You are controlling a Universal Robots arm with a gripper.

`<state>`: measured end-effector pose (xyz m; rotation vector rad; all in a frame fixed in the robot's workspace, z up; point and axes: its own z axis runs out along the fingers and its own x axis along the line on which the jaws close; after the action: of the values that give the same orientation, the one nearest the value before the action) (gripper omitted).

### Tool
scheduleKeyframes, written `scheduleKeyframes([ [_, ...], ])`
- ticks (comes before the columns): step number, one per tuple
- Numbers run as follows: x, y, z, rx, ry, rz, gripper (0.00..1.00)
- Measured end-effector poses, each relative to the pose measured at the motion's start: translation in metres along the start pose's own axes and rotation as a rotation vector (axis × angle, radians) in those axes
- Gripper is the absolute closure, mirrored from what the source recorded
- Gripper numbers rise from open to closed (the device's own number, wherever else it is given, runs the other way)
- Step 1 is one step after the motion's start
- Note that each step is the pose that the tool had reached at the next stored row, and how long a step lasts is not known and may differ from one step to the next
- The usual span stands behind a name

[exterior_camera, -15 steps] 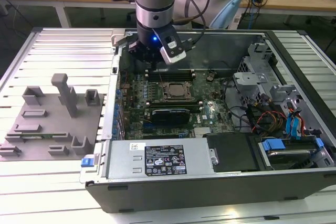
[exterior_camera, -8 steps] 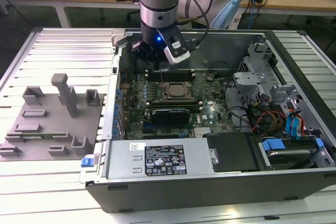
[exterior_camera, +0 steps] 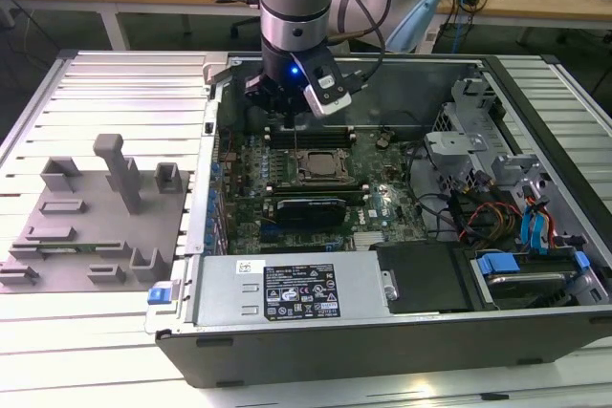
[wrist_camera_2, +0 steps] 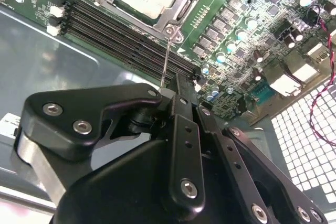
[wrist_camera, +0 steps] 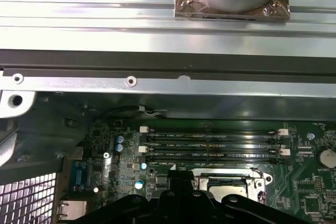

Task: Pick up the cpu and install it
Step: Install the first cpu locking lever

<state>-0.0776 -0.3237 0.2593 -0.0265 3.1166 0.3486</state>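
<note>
Hanging in the upper middle of the exterior view, the gripper (exterior_camera: 293, 123) is hovering over the board inside the open case (exterior_camera: 535, 332). The cpu (exterior_camera: 320, 167) is lying just below it in that frame and slightly toward the exterior view's right, close to the frame's centre. It is sitting flat in the socket frame (wrist_camera_2: 185, 4), its pale metal top facing up, so it appears to be in place already and not carried. Being square, it is offering no long axis to line up with. In the second wrist view the fingers (wrist_camera_2: 184, 103) are looking drawn together, with no chip between them. A thin lever (wrist_camera_2: 166, 61) is standing up from the socket frame's corner beside the memory slots (wrist_camera_2: 121, 35) and meeting the gripper's tip. Whether the lever is actually being pinched there I cannot tell.
</note>
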Motion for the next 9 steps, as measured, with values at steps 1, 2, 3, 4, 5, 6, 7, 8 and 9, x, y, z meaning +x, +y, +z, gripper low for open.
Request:
scheduleKeyframes([
  [1,-0.0008,0.0,0.0,-0.0001,-0.0001,0.0,0.89],
  [2,-0.002,0.0,0.0,-0.0001,0.0,0.0,0.89],
  [3,-0.0028,-0.0001,0.0001,-0.0001,0.0,0.0,0.89],
  [4,-0.0039,-0.0001,0.0001,-0.0001,0.0,0.0,0.89],
  [5,-0.0046,-0.0001,0.0001,-0.0001,0.0,0.0,0.89],
  [6,-0.0057,-0.0001,0.0001,-0.0001,0.0,0.0,0.89],
  [7,-0.0066,-0.0001,0.0001,-0.0001,0.0,0.0,0.89],
  [8,-0.0071,-0.0001,0.0001,-0.0001,0.0,0.0,0.89],
  [9,-0.0078,-0.0001,0.0001,-0.0001,-0.0001,0.0,0.89],
])
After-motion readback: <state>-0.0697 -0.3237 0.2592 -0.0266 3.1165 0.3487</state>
